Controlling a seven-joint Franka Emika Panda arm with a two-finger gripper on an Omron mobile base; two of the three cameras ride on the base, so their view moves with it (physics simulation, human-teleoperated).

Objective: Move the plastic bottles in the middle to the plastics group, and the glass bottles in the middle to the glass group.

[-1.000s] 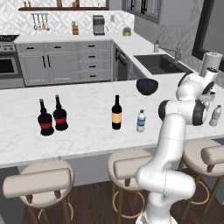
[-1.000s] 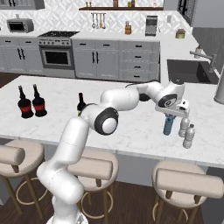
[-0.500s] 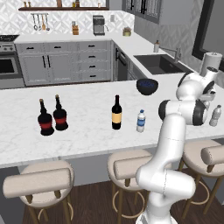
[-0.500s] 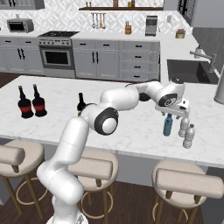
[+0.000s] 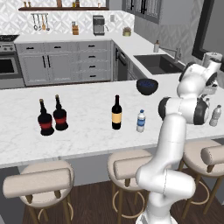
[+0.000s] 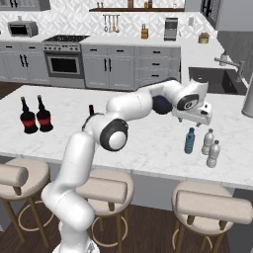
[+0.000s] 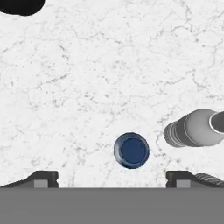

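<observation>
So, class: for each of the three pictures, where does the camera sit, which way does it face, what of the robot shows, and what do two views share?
Left base view: behind the arm's left, looking forward across the island; the white arm rises at lower right.
Right base view: behind its right; the arm reaches over to the blue-tinted bottle.
Hand view: straight down on that bottle's cap, between two open fingers.
Shared: both base views show the red-labelled bottles.

Blue-tinted bottle upright beside plastics group.
</observation>
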